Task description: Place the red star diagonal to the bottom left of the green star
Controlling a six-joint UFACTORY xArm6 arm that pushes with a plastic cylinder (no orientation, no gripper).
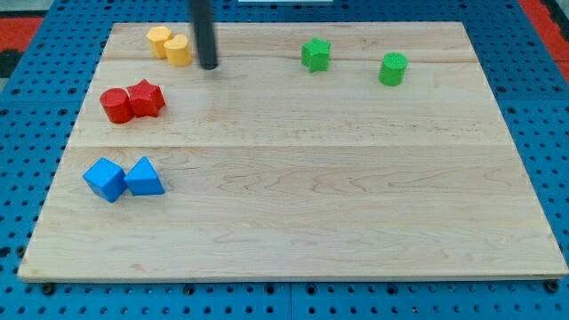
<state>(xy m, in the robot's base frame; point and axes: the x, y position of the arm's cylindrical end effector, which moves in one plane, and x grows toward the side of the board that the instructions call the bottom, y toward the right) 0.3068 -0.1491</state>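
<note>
camera view: red star lies down-left of my tip

camera view shows the wooden board (293, 222) with my tip (208, 66) moving near the view's top left, just right of the two yellow blocks (170, 44). no claw here, only a plain rod, so nothing to spread or pinch; the tip touches no block.

the red star (147, 98) sits below and to the left of my tip, touching the red cylinder (116, 106) on its left side. the green star (316, 54) is well apart, toward the view's top centre, with the green cylinder (393, 68) further right.

the goal spot, below-left of the green star, lies to the right of the red star. so i judge the tip must get round to the red star's left, between it and the red cylinder, a tight gap, then push rightward.

two blue blocks (124, 179) sit lower left, out of the way.
</note>
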